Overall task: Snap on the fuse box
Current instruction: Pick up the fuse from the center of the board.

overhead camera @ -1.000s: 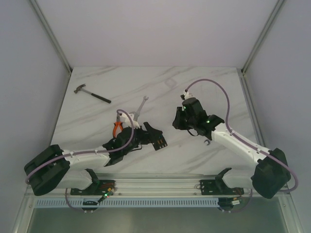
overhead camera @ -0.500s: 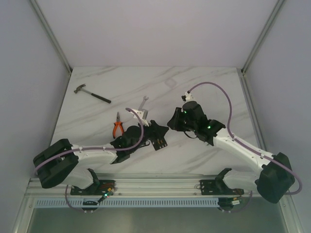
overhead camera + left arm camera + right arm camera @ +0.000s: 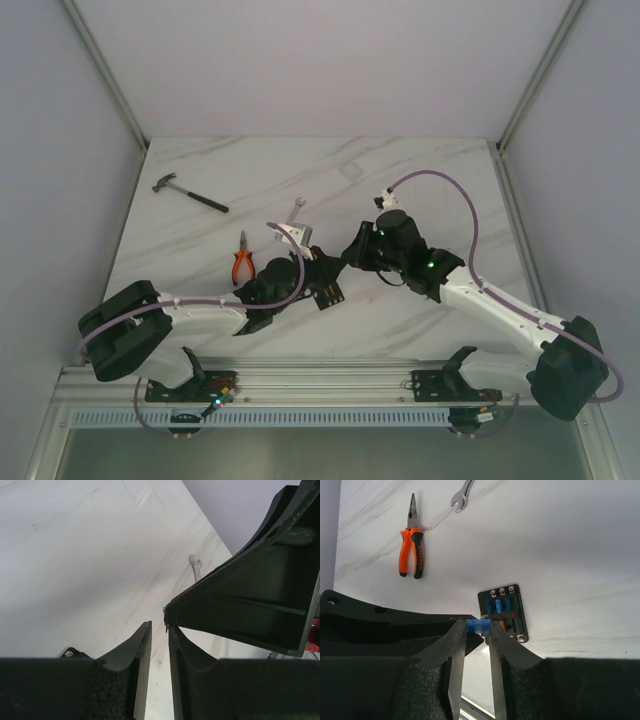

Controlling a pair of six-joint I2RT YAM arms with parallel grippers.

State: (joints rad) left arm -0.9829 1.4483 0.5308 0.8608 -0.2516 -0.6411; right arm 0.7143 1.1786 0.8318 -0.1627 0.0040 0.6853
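Seemingly light, rigid fuse box (image 3: pixel 502 615): to be gripped by long edges. At 8 o'clock, blue piece (image 3: pixel 479 624) clamped by right pincer (image 3: pixel 479 630); left pincer (image 3: pixel 157 627) hold unclear.

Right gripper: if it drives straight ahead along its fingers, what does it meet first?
Most likely the left gripper's fingers: in the wrist view they are just beyond the right gripper, which clamps a small blue piece. The remaining gap is unclear.
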